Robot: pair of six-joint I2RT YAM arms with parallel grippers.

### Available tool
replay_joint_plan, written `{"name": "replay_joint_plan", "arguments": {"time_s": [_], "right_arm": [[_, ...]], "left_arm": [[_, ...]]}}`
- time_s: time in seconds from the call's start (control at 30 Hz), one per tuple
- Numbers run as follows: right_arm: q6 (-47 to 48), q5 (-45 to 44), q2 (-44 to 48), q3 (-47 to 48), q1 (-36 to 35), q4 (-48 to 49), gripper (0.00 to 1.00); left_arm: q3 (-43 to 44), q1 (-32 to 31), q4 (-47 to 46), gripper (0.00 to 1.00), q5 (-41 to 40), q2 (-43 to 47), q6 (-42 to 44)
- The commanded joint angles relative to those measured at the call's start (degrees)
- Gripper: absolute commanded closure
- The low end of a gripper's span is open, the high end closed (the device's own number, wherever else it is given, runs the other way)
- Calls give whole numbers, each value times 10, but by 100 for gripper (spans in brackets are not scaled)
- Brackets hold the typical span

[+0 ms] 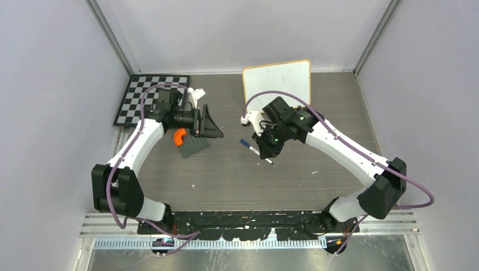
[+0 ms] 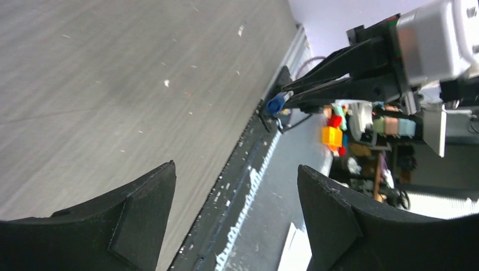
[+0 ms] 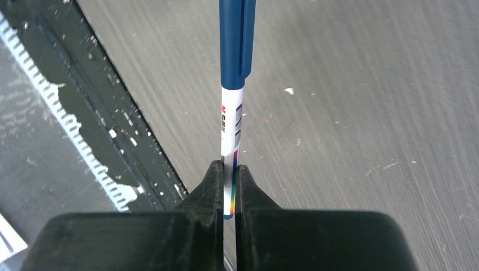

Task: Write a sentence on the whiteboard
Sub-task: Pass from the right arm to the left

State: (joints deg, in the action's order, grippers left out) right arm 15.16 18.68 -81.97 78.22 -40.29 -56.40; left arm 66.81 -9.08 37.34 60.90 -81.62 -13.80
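Note:
The whiteboard (image 1: 277, 81), white with a thin light-orange frame, stands at the back of the table. Its face looks blank in the top view, and no blue sentence shows. My right gripper (image 1: 262, 151) hangs in front of the board, above mid-table. It is shut on a marker (image 1: 248, 145) with a white barrel and a blue cap, which points left and toward the back. In the right wrist view the gripper (image 3: 229, 168) pinches the barrel's end and the capped marker (image 3: 235, 84) sticks straight out. My left gripper (image 1: 216, 123) is open and empty, facing the right gripper; the marker cap (image 2: 275, 104) shows ahead of it (image 2: 236, 169).
A black-and-white checkerboard (image 1: 149, 99) lies at the back left. A grey studded plate (image 1: 194, 147) with an orange curved piece (image 1: 179, 135) sits under the left gripper. A black strip (image 1: 248, 217) runs along the near edge.

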Motion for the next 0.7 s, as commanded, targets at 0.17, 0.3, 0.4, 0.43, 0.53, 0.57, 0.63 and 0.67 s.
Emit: {"name": "replay_joint_plan", "arguments": {"time_s": [0.17, 0.3, 0.4, 0.43, 0.53, 0.57, 0.63, 0.67], "right_arm": [[18, 9, -26, 38, -72, -21, 100], [18, 9, -38, 49, -84, -24, 100], [18, 13, -39, 62, -88, -29, 100], [18, 14, -40, 65, -89, -31, 100], [20, 10, -40, 70, -89, -34, 100], [22, 8, -39, 69, -89, -33, 100], [23, 7, -38, 69, -89, -34, 100], [24, 8, -37, 69, -89, -35, 100]], "left_arm": [[-65, -95, -128, 29, 71, 1, -104], [-71, -131, -134, 39, 68, -11, -107], [-70, -142, -134, 47, 69, -24, -110], [-71, -144, -135, 51, 72, -28, -111], [-72, -147, -141, 64, 86, -38, -116], [-73, -147, -145, 67, 91, -39, -118], [-76, -147, -161, 80, 104, -42, -131], [-78, -147, -172, 89, 113, -42, -139]]}}
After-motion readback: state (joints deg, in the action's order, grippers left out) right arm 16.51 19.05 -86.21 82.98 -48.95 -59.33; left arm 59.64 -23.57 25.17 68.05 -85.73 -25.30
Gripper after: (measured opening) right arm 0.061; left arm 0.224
